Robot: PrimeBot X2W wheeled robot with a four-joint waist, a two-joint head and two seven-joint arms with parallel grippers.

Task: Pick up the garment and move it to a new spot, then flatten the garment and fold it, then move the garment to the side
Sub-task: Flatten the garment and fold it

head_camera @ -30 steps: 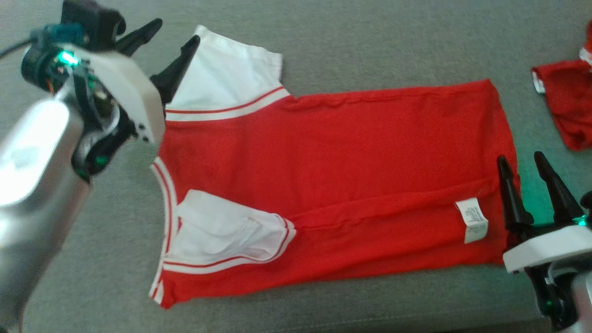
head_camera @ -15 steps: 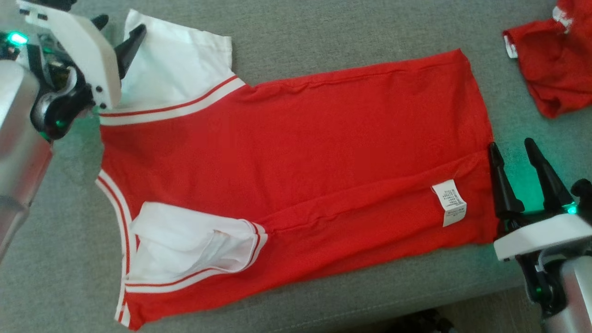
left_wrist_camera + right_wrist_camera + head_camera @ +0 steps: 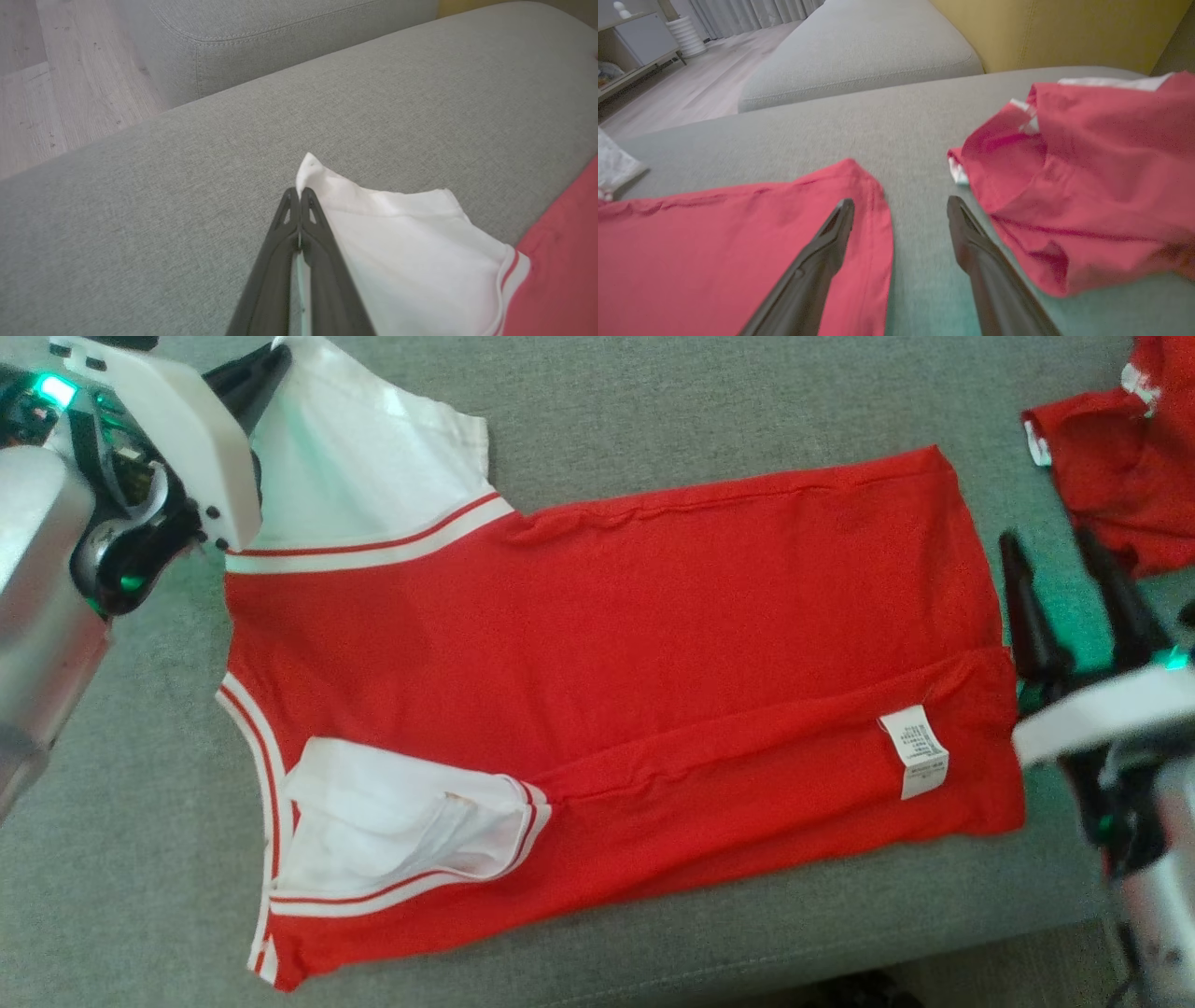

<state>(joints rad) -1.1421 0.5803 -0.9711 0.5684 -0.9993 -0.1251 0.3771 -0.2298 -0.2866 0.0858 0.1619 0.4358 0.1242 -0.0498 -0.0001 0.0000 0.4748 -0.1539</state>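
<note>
Head view: red-and-white fabric garment point(image 3: 607, 644) lies flattened mid-frame on the grey fabric sofa point(image 3: 653, 411), left claw point(image 3: 271, 359) pinching its upper-left white sleeve point(image 3: 364, 467), right claw point(image 3: 1047, 546) wide and empty at right; folding seems already under way.

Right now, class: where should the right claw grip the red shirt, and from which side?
Probably the hem's far corner, from the right: the red shirt lies flat, its edge beside the open right claw, matching the sleeve the left claw pinches.
</note>
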